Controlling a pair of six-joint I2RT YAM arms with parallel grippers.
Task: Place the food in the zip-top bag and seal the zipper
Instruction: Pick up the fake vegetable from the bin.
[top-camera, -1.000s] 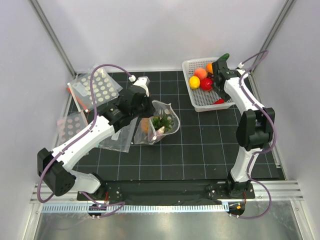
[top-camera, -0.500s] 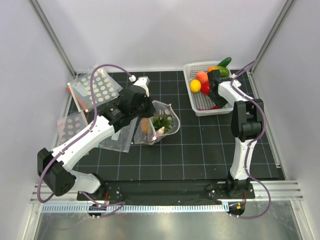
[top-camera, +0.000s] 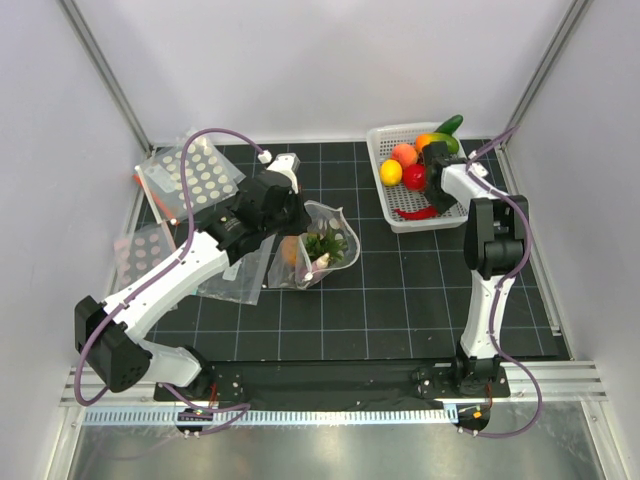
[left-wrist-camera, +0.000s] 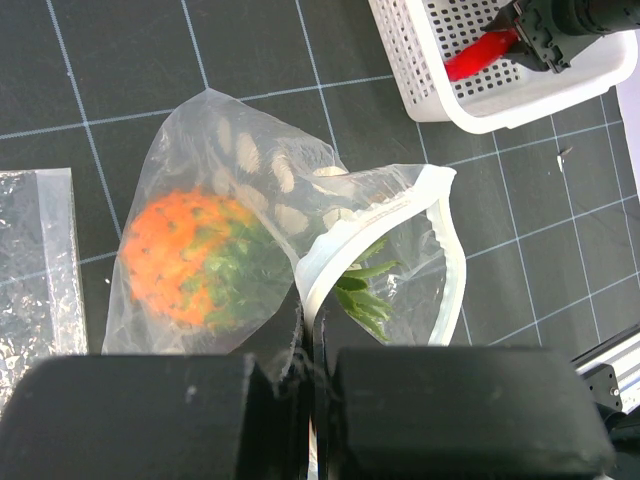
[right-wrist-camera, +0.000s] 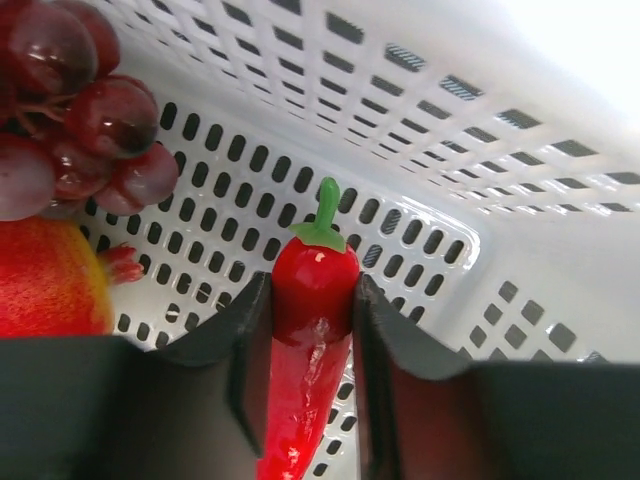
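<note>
The right fingers (right-wrist-camera: 240, 345) clasp the red chili pepper (right-wrist-camera: 305, 340) in the far-right basket (right-wrist-camera: 420, 110). Lift straight up (grapes (right-wrist-camera: 70, 110) sit close), then carry it left to the zip-top bag (left-wrist-camera: 220, 160), whose mouth is pinched by the clenched left fingers (left-wrist-camera: 150, 420).

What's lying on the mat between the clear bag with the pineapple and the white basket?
Nothing. In the top view, only bare black gridded mat separates the zip-top bag from the white basket; the left wrist view agrees.
</note>
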